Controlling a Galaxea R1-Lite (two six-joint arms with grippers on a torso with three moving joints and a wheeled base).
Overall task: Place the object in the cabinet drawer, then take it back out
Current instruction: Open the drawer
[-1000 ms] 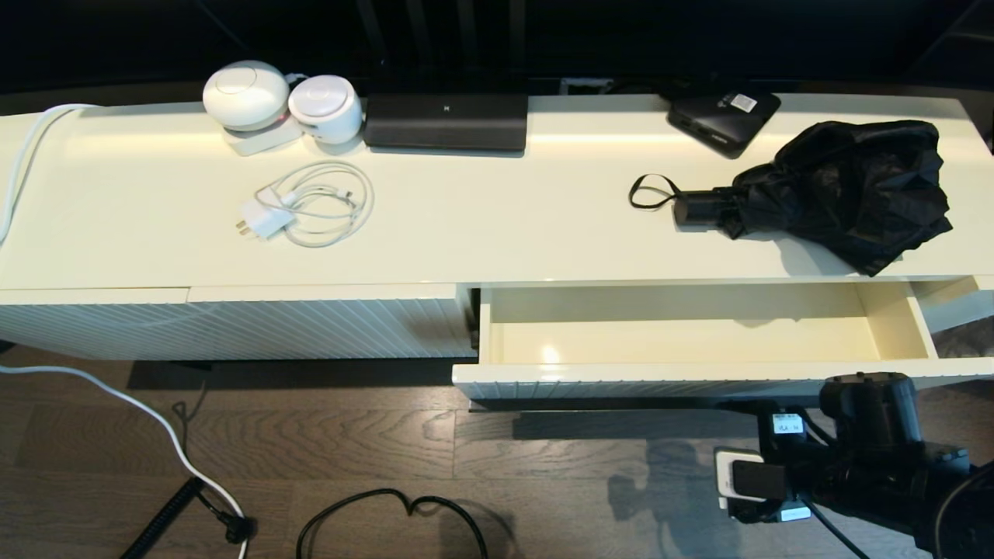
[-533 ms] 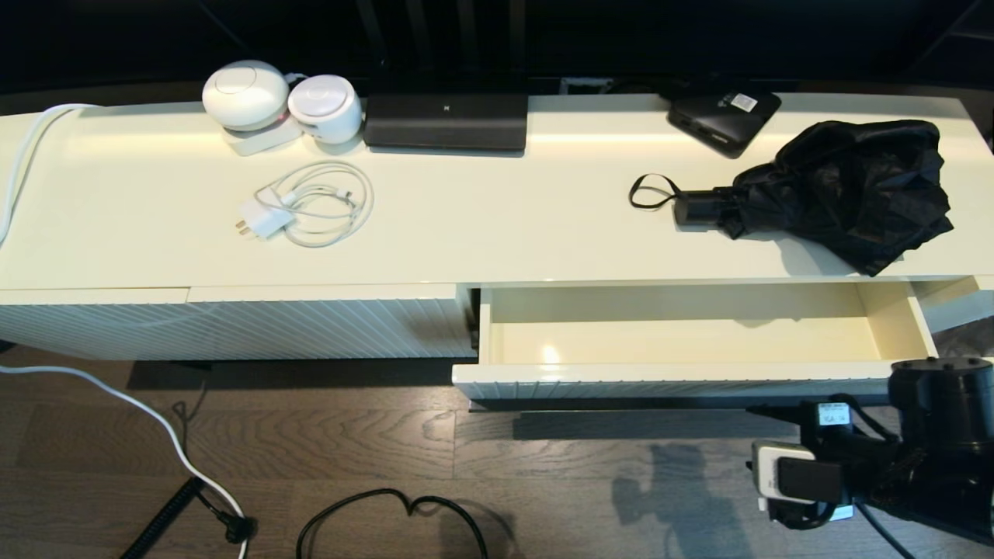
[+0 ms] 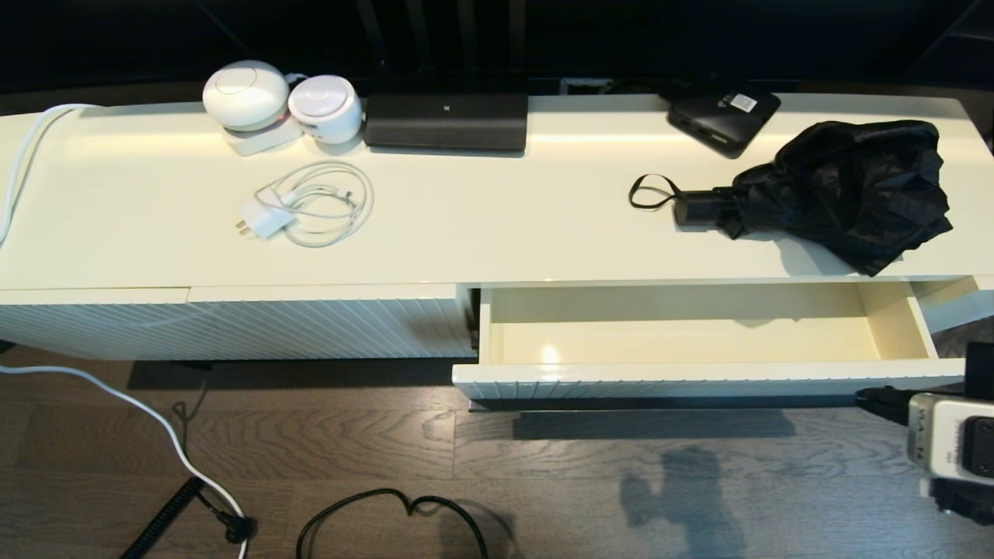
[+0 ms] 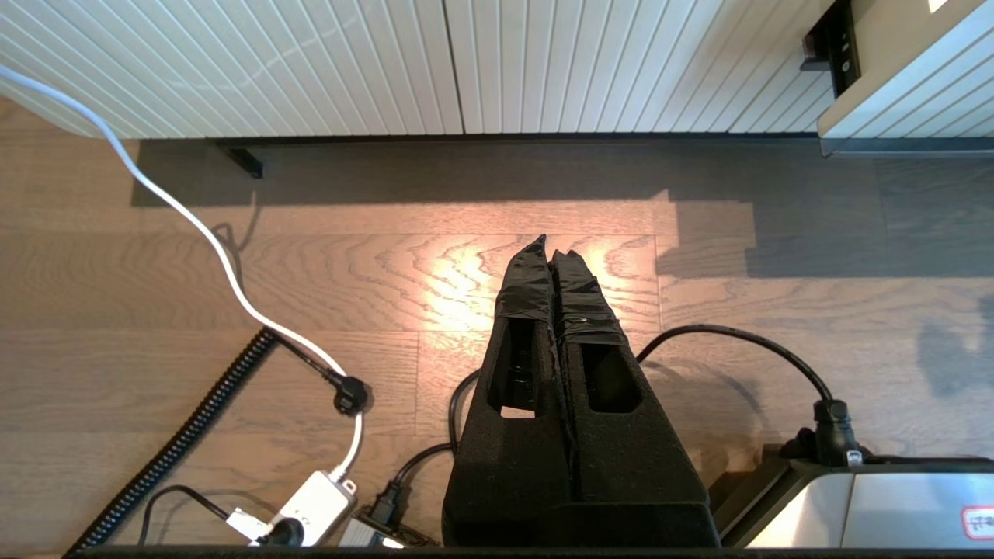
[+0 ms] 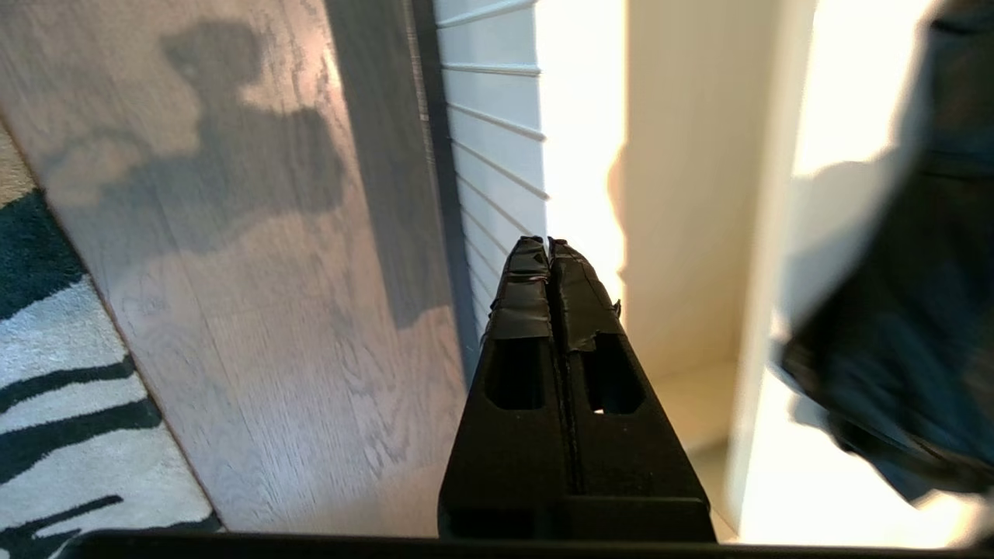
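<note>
The object, a black folding umbrella [image 3: 846, 190], lies on the cabinet top at the right, with its handle [image 3: 699, 208] and wrist loop pointing left. Below it the cabinet drawer [image 3: 699, 382] stands pulled open, its glossy inside bare. My right arm [image 3: 951, 442] is at the right edge of the head view, low by the drawer's right front corner. In the right wrist view the right gripper [image 5: 550, 242] is shut on nothing, beside the drawer's ribbed front [image 5: 497, 155], with the umbrella [image 5: 916, 310] off to one side. The left gripper [image 4: 553, 244] hangs shut over the floor.
On the cabinet top are a flat black box with a white label [image 3: 722, 116], a long black box [image 3: 446, 120], two white round devices [image 3: 248, 97] and a white charger with coiled cable [image 3: 311, 206]. Cables [image 3: 388, 512] lie on the wooden floor. A striped rug [image 5: 46, 388] lies nearby.
My right arm has swung right along the drawer front to the edge of the head view, and its jaws have closed. The umbrella and the drawer have not moved.
</note>
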